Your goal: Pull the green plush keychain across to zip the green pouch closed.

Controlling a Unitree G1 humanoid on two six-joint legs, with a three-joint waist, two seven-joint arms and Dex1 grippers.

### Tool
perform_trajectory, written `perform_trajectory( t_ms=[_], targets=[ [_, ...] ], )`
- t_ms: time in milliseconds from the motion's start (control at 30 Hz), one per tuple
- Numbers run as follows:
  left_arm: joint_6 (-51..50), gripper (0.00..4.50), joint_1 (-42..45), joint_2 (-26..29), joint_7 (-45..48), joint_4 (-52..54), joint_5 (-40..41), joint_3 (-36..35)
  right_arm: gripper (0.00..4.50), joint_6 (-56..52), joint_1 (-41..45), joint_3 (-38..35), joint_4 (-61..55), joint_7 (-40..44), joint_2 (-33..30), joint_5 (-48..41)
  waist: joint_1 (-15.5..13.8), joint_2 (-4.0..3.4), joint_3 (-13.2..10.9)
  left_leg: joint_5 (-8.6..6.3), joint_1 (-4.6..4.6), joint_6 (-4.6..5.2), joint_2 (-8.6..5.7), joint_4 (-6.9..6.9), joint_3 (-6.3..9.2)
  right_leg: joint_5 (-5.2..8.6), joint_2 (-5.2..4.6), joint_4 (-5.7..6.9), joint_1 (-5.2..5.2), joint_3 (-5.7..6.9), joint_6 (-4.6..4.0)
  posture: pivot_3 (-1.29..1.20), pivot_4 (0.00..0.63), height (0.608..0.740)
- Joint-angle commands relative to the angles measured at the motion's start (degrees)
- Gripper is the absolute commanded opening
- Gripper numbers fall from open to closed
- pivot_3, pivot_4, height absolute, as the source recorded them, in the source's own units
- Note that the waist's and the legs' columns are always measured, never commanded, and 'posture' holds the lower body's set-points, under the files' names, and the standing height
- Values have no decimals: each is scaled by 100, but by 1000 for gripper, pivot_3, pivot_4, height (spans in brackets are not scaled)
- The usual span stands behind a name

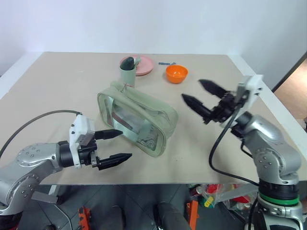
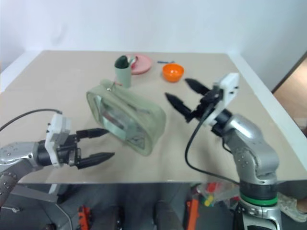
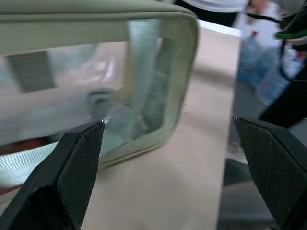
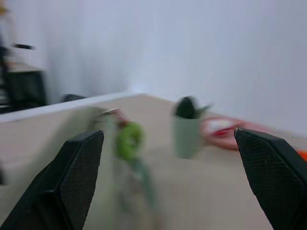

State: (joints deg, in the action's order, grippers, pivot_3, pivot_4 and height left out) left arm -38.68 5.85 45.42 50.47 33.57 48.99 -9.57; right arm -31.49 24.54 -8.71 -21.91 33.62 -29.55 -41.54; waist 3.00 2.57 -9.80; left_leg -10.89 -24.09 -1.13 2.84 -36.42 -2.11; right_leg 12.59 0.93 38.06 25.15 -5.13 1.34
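Closest to the camera, the left end effector (image 1: 114, 146) was sitting low over the near edge of the beige bench (image 1: 57, 96), its two black fingers spread wide with nothing between them, pointing sideways at the near end of the large pale sage-green boxy fabric pouch with clear plastic side panels (image 1: 139, 120). It was just beside the pouch, not touching as far as I could tell. From the left wrist view you could look straight through the clear panel (image 3: 96, 96) at that end.

The pouch lay on its side about mid-bench, angled, one clear panel facing up and toward the camera.

Off to the right, the right end effector (image 1: 201, 96) was up in the air, well apart from the pouch, also spread wide and empty.

The small bright lime-green fuzzy plush keychain (image 4: 128, 140) showed in the right wrist view as a blurry green blob at the far end of the pouch, near the sage-green cup (image 1: 127, 72). That cup stood just past the pouch's far corner with something dark in it. Behind it sat a pink plate (image 1: 144, 64), then a small orange bowl (image 1: 176, 73) to the right, with a little blue item (image 1: 167, 63) at the far edge.
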Motion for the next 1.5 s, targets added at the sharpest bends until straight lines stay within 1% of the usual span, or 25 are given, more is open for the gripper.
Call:
perform_trajectory(
  t_ms=[33, 300, 400, 433, 467, 533, 600, 633, 667, 733, 767, 833, 967, 1133, 1200, 1267, 1367, 1500],
  targets=[
    [8, 4480, 228, 21, 31, 192, 44, 129, 4500, -258, 114, 328, -60, 309, -40, -131, -13, 0, 0, 0, -9, 0, -1, 0, 0, 3, -1, 0, 5, 0, 4, 0, 150, 740],
    [63, 4480, 438, -13, -54, 120, -96, 230, 4500, -432, 23, 504, 284, 758, -122, -78, -22, 0, 0, -2, -14, 1, -10, -1, -2, 9, -11, -1, 6, 0, 13, 0, 150, 740],
    [83, 4500, 409, -56, -123, 150, -164, 263, 3673, -463, 46, 486, 368, 804, -85, -96, -22, 0, 0, -2, -12, 1, -8, -2, 1, 7, -9, 0, 5, 4, 10, 0, 150, 740],
    [87, 4500, 408, -70, -143, 155, -188, 280, 3284, -467, 62, 492, 401, 838, -78, -92, -22, 0, 0, -2, -12, 1, -8, -2, 1, 7, -9, 0, 5, 5, 10, 0, 150, 740],
    [84, 4500, 411, -85, -166, 168, -199, 295, 3021, -453, 69, 507, 433, 875, -74, -72, -22, 0, 0, -2, -12, 1, -8, -2, 1, 6, -9, 0, 5, 5, 10, 0, 150, 740],
    [71, 4500, 441, -110, -203, 182, -215, 321, 2236, -429, 90, 532, 498, 926, -64, -38, -22, 0, 0, -2, -12, 1, -8, -2, 1, 6, -9, 0, 4, 5, 10, 0, 150, 740],
    [60, 4500, 470, -125, -220, 179, -233, 333, 1562, -412, 113, 555, 551, 977, -58, -3, -22, 0, 0, -2, -13, 1, -8, -2, 1, 6, -10, 0, 5, 5, 11, 0, 150, 740],
    [59, 4500, 474, -127, -224, 179, -243, 335, 1294, -403, 117, 563, 566, 1001, -55, 13, -22, 0, 0, -2, -13, 1, -8, -2, 1, 6, -10, 0, 5, 5, 11, 0, 150, 740],
    [59, 4500, 480, -127, -231, 177, -253, 336, 890, -395, 125, 569, 585, 1023, -49, 27, -22, 0, 0, -2, -13, 1, -8, -2, 1, 6, -10, 0, 4, 5, 11, 0, 150, 740],
    [55, 4500, 493, -129, -254, 171, -264, 342, 256, -376, 142, 577, 624, 1081, -42, 60, -22, 0, 0, -2, -13, 1, -9, -2, 1, 6, -10, 0, 5, 5, 11, 0, 150, 740],
    [50, 4500, 498, -130, -269, 167, -269, 342, 38, -355, 151, 587, 644, 1125, -49, 88, -22, 0, 0, -2, -13, 1, -8, -2, 1, 6, -10, 0, 5, 6, 11, 0, 150, 740],
    [48, 4500, 482, -131, -282, 179, -274, 335, 38, -312, 168, 606, 678, 1236, -87, 137, -22, 0, 0, -2, -13, 1, -8, -2, 2, 6, -10, 0, 4, 6, 11, 0, 150, 740],
    [39, 4500, 485, -145, -292, 185, -263, 344, 38, -96, 405, 705, 944, 1923, -473, 379, -22, 0, 0, -2, -13, 1, -9, -4, 0, 6, -11, 0, 4, 6, 12, 0, 150, 740],
    [26, 4500, 544, -190, -303, 165, -214, 355, 38, 585, 1300, 968, 1874, 3160, -1039, 896, -22, -1, -2, -2, -13, 1, -11, -9, -5, 4, -12, 0, 5, 3, 14, 0, 150, 740],
    [43, 4500, 598, -200, -282, 120, -244, 394, 38, 1150, 2042, 1177, 2755, 3756, -1151, 1307, -3, -3, -5, -2, -10, 1, -10, -9, -5, 4, -10, 0, 5, 4, 13, 0, 150, 740],
    [51, 4500, 635, -215, -279, 91, -261, 420, 38, 1780, 2598, 1364, 3592, 4217, -1160, 1714, 1, -11, -12, -1, -10, 2, -10, -9, -10, -4, -9, 0, 9, 1, 10, 0, 150, 740],
    [57, 4500, 651, -254, -299, 72, -258, 431, 38, 2524, 3048, 1490, 4492, 4646, -1065, 2116, -16, -10, -12, -1, -9, 2, -7, -4, 1, 1, -5, 0, 5, 12, 5, 0, 150, 740],
    [72, 4500, 648, -309, -327, 50, -290, 447, 38, 3037, 3534, 1487, 5568, 4883, -849, 2395, -22, -12, -13, -3, -14, 2, -8, 2, 1, 0, -6, 0, 6, 10, 23, 0, 150, 740]
  ],
)
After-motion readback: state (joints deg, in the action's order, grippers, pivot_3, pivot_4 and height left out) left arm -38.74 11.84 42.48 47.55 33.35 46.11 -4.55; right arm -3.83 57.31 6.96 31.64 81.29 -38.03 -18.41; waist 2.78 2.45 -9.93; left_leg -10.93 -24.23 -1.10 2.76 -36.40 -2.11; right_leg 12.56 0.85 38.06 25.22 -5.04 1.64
